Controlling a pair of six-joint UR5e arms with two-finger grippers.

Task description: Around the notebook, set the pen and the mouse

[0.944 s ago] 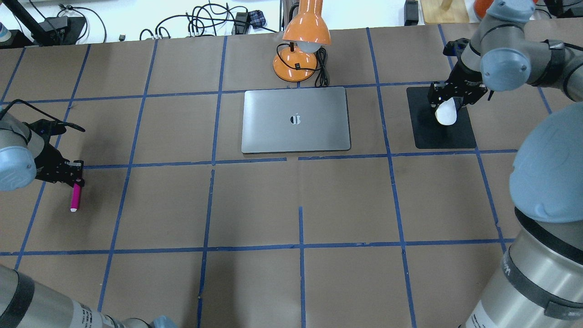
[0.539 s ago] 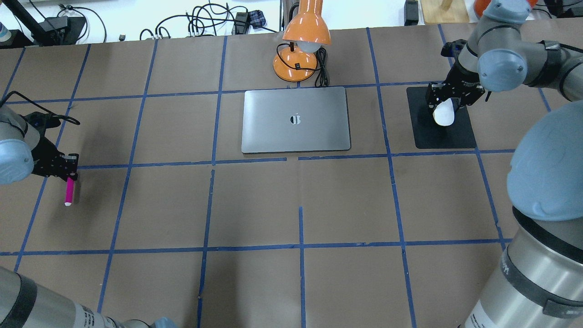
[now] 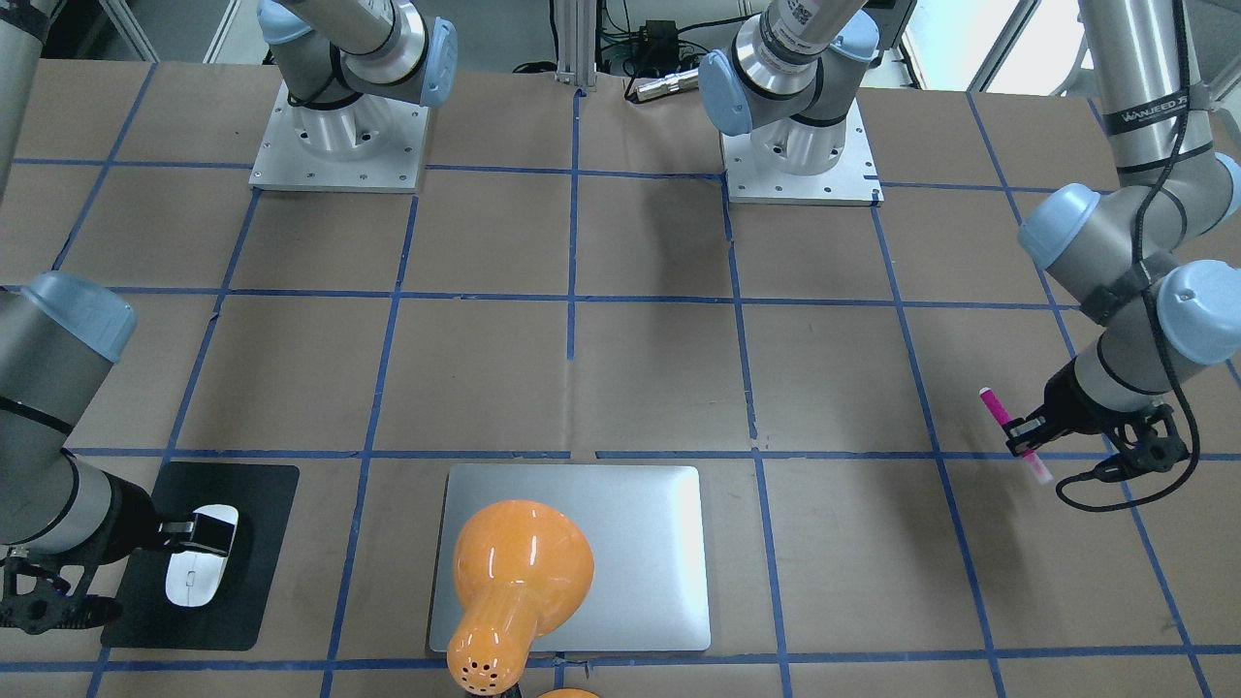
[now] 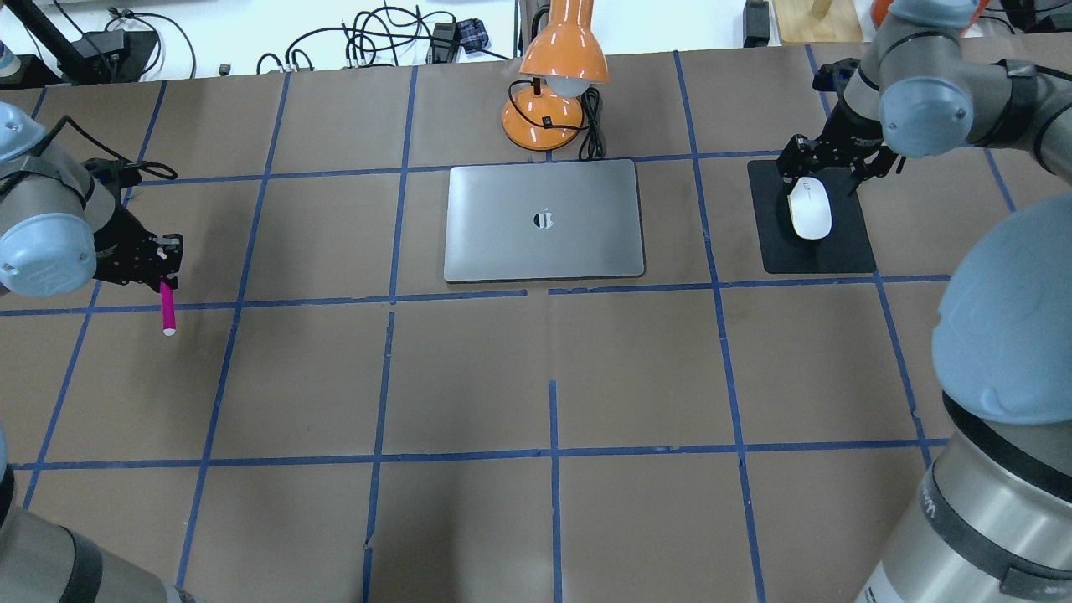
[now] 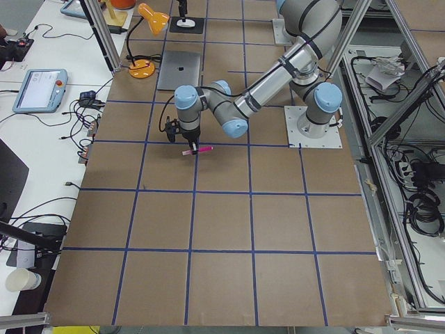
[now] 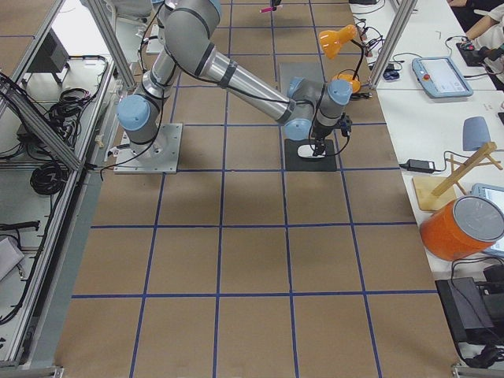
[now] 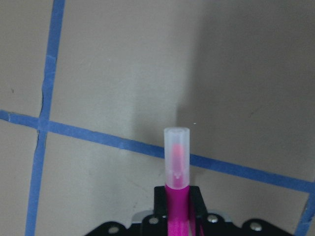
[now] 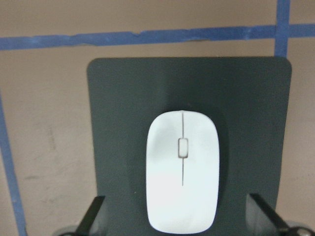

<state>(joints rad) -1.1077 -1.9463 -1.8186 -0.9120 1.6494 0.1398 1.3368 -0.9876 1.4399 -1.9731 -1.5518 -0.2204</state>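
Note:
The pink pen (image 4: 168, 311) hangs clear of the table at the far left, and my left gripper (image 4: 162, 283) is shut on its upper half. In the left wrist view the pen (image 7: 177, 169) sticks out from between the jaws, pale end forward. The white mouse (image 4: 811, 208) lies flat on a black mat (image 4: 846, 251) at the right. Above the mouse's far end, my right gripper (image 4: 823, 172) stands open, its fingers (image 8: 93, 216) apart on either side of the mouse (image 8: 182, 169). The silver notebook (image 4: 544, 219) lies closed at the table's centre back.
An orange desk lamp (image 4: 557, 75) with a black cord stands just behind the notebook and covers part of the notebook (image 3: 640, 582) in the front-facing view. Blue tape lines grid the brown table. Cables and equipment lie beyond the far edge.
My left gripper carried the pen up the overhead view and slightly right, toward the notebook. My right gripper opened, let go of the mouse on the mat and drew back from it.

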